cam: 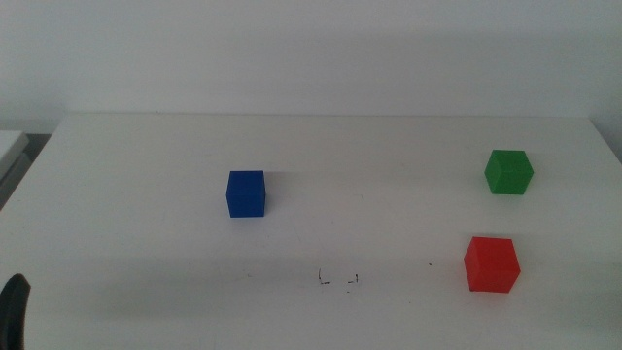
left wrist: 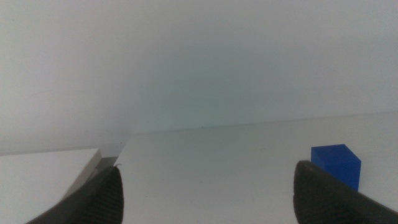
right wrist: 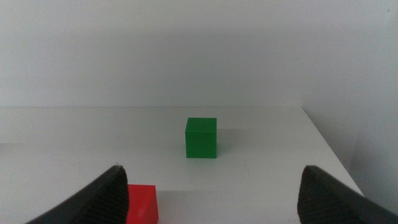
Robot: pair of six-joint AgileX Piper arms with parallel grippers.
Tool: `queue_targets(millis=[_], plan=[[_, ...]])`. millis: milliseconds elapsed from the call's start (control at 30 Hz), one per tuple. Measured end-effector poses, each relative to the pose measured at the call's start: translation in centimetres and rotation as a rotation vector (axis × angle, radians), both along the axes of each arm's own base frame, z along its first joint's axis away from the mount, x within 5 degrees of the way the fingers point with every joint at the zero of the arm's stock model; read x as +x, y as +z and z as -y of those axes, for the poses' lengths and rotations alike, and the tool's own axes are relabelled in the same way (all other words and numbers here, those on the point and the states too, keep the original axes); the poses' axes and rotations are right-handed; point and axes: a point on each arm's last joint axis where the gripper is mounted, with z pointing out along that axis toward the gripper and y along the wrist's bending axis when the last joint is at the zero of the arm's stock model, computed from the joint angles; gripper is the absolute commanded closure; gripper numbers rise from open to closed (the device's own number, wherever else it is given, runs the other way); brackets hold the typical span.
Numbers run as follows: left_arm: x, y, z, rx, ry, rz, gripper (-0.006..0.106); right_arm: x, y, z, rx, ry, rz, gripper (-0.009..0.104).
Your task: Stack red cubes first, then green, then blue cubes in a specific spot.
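1. The table [cam: 321, 146] is a smooth, plain white surface with a straight far edge against a pale wall.
2. The red cube [cam: 491, 263] is a small solid block with matte faces and crisp edges, resting flat on the table toward the right near side.
3. The green cube [cam: 509, 172] is the same size and finish, and sits farther back on the right, apart from the red one.
4. The blue cube [cam: 246, 193] is a deep, matte block left of centre, well apart from the other two.
5. The marked spot [cam: 338, 280] is a pair of tiny black bracket-like pen marks near the front middle, with nothing on it. None of the cubes is stacked.
6. The left gripper [left wrist: 205, 190] is raised above the table's left near corner, its dark jaws spread wide and holding nothing; the blue cube shows just past one jaw.
7. The right gripper [right wrist: 214, 193] faces the green cube, its jaws wide apart and empty, with the red cube beside one jaw.
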Motion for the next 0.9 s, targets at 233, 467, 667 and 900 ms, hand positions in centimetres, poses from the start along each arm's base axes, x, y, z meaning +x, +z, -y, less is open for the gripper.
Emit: queue_targets(millis=[233,467,667,900], plan=[[0.0,0.0,0.0,0.000,0.000,0.001,0.007,-0.2,0.4,-0.1,0.012,0.006,-0.040,0.002],[0.0,0.0,0.0,0.000,0.000,0.001,0.007,-0.6,6.6,-0.2,0.017,0.022,-0.088,0.002],[0.0,0.0,0.0,0.000,0.000,0.001,0.007,1.0,12.9,-0.3,0.013,0.035,-0.197,0.002],[0.0,0.0,0.0,0.000,0.000,0.001,0.007,4.5,19.5,-0.9,0.062,0.087,-0.456,0.002]])
